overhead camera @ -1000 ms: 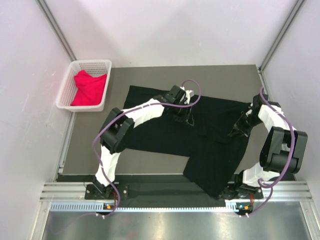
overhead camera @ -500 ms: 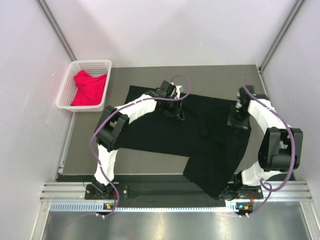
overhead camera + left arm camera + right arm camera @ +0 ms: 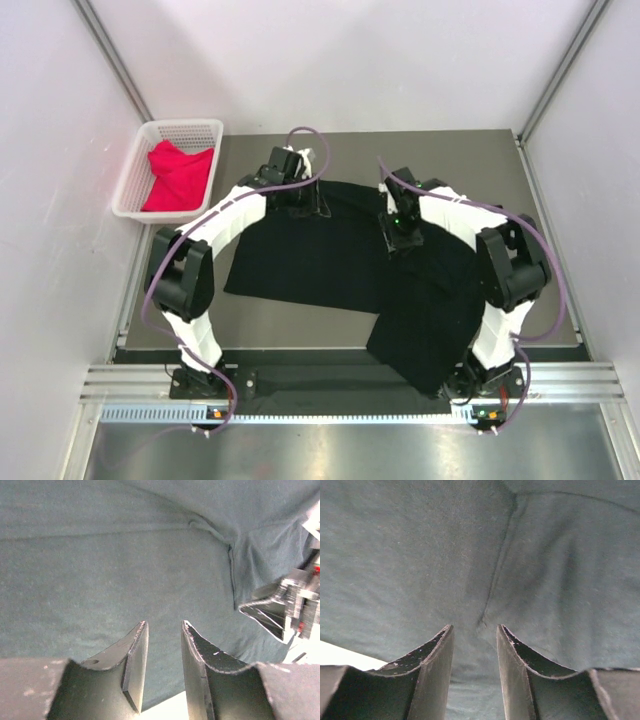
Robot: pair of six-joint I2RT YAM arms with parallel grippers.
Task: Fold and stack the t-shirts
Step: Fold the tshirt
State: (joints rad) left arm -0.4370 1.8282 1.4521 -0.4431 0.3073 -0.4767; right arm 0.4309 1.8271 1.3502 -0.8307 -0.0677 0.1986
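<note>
The black t-shirt (image 3: 310,255) lies spread on the table, with one part folded down toward the near edge (image 3: 425,340). My left gripper (image 3: 303,203) hovers above its far edge, with the jaws a little apart and only flat cloth (image 3: 125,570) below them. My right gripper (image 3: 401,238) sits over the shirt's middle right. Its jaws are also a little apart, above a seam and small crease (image 3: 485,615). The red-pink t-shirt (image 3: 180,175) lies bunched in the basket. The left wrist view shows my right gripper at its right edge (image 3: 280,612).
The white lattice basket (image 3: 137,160) stands at the table's far left corner. Bare grey table (image 3: 540,300) shows right of the shirt and along the far edge. White walls with metal posts enclose the sides and back.
Both arms have swung left across the black shirt. The left gripper went from the shirt's middle to its far left part, the right gripper from the right sleeve to the middle. The shirt has stayed in place.
</note>
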